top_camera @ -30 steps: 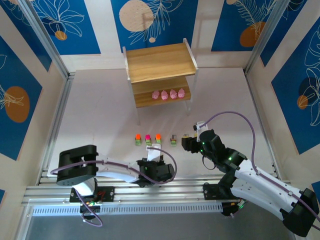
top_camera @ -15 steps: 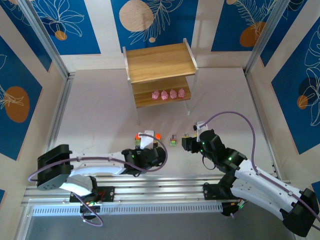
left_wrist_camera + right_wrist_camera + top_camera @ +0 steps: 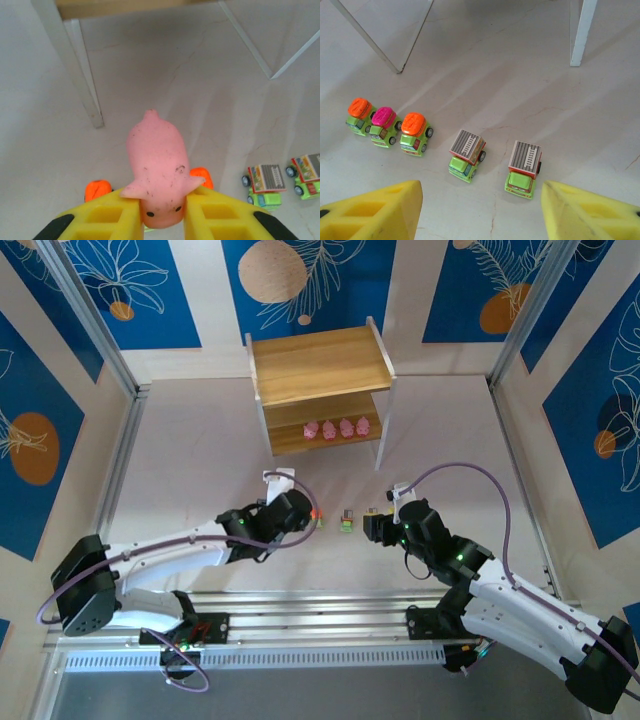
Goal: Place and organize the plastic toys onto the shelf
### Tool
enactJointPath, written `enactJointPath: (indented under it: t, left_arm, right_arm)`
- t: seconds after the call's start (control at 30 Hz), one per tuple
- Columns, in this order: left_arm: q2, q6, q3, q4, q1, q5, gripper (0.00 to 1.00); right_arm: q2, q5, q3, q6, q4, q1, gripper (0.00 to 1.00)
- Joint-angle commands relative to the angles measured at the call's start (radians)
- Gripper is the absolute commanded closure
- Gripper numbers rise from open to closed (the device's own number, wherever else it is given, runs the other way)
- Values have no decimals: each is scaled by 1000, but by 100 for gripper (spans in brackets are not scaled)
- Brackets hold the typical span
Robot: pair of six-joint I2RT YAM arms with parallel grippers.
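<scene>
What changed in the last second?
The left gripper, shut on a pink toy, moved forward from near the bases to over the row of cars, toward the shelf. The right gripper, open, the cars and the four pink toys on the lower tier stayed put.

1. The overhead camera hangs high at the near edge, looking down and forward across the whole surface [image 3: 200,460] to the shelf [image 3: 320,365].
2. The left wrist camera rides low, close, facing a shelf leg [image 3: 80,75].
3. The right wrist camera tilts down, close over the toy cars [image 3: 465,155]; all three views share those.
</scene>
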Motion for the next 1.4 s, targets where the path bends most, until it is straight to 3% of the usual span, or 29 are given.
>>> enactJointPath:
  t: [0.0,0.33,0.8,1.37]
  left_arm:
    - [-7,73,65,-25,51,82,76]
    - [51,169,216,-62,159,145,76]
    - [140,247,334,-60,241,157,76]
    - [265,261,419,-36,258,115,76]
  right_arm:
    - [-4,-8,-1,-5,16,7,36]
    - [-10,-9,1,-3,12,7,36]
    - [-12,-6,0,-5,8,7,36]
    - [-12,-4,1,-4,9,3,36]
